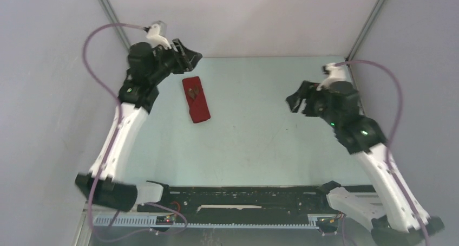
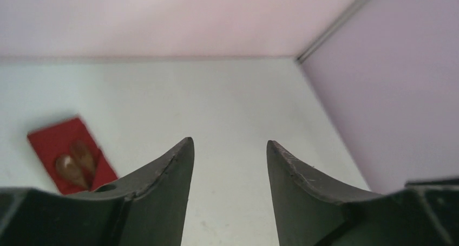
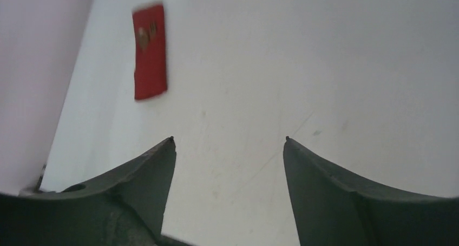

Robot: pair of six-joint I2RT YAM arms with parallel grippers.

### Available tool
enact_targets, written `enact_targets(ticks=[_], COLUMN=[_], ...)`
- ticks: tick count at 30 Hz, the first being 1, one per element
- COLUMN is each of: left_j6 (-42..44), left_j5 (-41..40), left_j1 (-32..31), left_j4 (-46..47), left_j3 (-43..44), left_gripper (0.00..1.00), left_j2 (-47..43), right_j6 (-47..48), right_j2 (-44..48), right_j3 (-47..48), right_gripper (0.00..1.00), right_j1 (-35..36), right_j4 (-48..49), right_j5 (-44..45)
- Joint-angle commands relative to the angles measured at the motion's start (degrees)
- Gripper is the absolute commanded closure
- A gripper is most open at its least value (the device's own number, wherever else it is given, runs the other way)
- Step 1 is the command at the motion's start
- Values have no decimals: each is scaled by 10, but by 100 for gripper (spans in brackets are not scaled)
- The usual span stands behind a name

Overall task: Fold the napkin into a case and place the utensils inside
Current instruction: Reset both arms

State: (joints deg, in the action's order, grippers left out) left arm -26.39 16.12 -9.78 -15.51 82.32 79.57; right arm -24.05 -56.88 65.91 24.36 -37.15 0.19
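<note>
Cloth is seen folded into one narrow dark red case (image 1: pixel 196 99), laid flat at the far left of the table (image 1: pixel 260 132), near the left gripper (image 2: pixel 228 143). Two brown utensils (image 2: pixel 76 162) are shown side by side, heads exposed on its far half. The right gripper (image 3: pixel 228 139) is well apart; both grippers are held spread and empty.

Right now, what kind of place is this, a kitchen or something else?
Probably a robot test booth, not a kitchen: the left arm and right arm stand at a pale table, and plain walls close it in on three sides.
</note>
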Motion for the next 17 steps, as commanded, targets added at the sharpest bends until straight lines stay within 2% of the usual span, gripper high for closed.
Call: enact_targets(ticks=[1, 2, 3, 4, 12, 17], left_j6=[91, 98, 102, 108, 139, 134], left_j5=[17, 28, 37, 46, 73, 63], left_j1=[-13, -13, -14, -14, -35, -37], left_j4=[-64, -63, -61, -57, 16, 64], left_j3=[38, 40, 43, 45, 31, -15], left_gripper=[40, 39, 37, 37, 33, 30], left_j2=[-157, -178, -200, -219, -340, -401], right_j6=[99, 106, 109, 115, 169, 170], right_j2=[97, 110, 122, 132, 171, 231], right_j3=[109, 132, 153, 172, 281, 235], right_gripper=[16, 13, 2, 1, 0, 0], right_j1=[-8, -10, -11, -11, -11, -13], right_j4=[-117, -124, -130, -136, -132, -78], right_j5=[144, 161, 182, 198, 229, 197])
